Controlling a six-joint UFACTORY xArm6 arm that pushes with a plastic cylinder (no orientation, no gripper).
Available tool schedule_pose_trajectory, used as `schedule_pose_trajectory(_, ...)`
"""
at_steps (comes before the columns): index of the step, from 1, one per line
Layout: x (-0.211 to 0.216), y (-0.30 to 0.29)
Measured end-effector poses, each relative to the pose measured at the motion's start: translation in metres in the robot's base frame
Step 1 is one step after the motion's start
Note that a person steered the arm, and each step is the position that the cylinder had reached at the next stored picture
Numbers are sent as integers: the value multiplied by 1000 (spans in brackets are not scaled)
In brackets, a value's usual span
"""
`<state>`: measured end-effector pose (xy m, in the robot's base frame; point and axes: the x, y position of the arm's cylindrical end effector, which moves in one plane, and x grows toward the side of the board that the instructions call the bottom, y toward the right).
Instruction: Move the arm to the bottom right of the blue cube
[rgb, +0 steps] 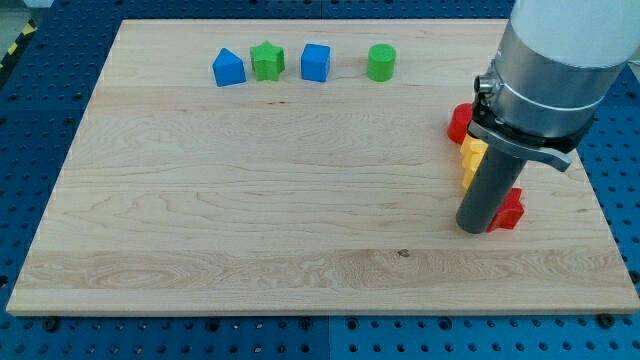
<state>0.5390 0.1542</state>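
No brand, label or writing can be read on anything. A wooden bench (250, 200) is seen on a blue perforated base (620, 150). Four blocks are lined up near the bench's top edge: a blue house-shaped block (228, 68) furthest to the view's left, then a green star (267, 61), the blue cube (315, 62), and a green cylinder (381, 62); star and house-shaped block sit just beside each other, the cylinder stands a little apart. By the right edge, partly hidden behind the arm, one red block (459, 123), yellow pieces (472, 160) (one or two, cannot be told) and a second red block (510, 209) are noted; shapes unclear. The tool is a dark rod with no jaws, so nothing is pinched; its tip (476, 228) rests on the bench at lower right, touching or just beside the lower red block, well apart from the blue cube, to its bottom right. Wide bare wood lies across the centre, left and bottom.
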Motion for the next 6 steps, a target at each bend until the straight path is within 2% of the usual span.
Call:
schedule_pose_trajectory(1, 0, 0)
schedule_pose_trajectory(2, 0, -39)
schedule_pose_trajectory(3, -27, -107)
schedule_pose_trajectory(4, -77, -167)
schedule_pose_trajectory(5, -140, -189)
schedule_pose_trajectory(6, -176, -179)
